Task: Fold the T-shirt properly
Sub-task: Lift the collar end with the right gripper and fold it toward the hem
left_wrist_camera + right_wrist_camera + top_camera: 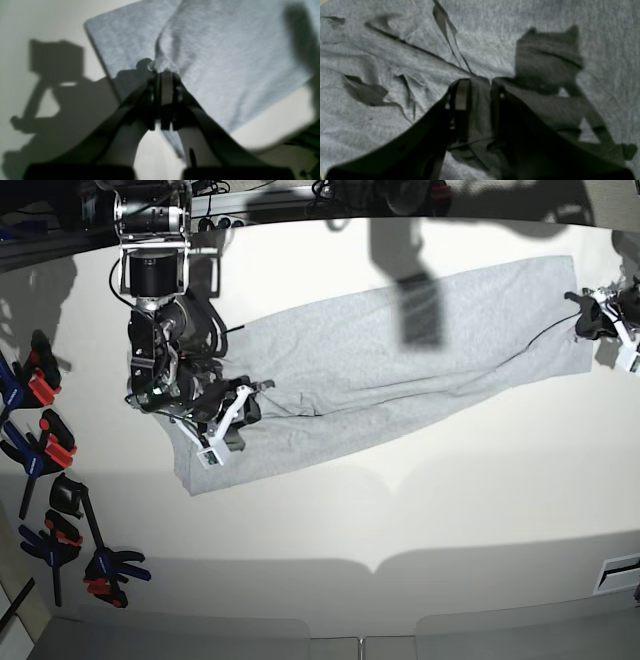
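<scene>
Right gripper [481,81] nearest, fingers parted, fabric bunched between; grip unclear. T-shirt [380,365] lies long and creased across white table [450,500]. Left gripper [163,72] pressed together, pinching T-shirt near its end.

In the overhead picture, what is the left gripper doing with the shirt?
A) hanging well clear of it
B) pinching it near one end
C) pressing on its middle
B: the left gripper's fingers are closed on a fold of the shirt, by its end.
</scene>
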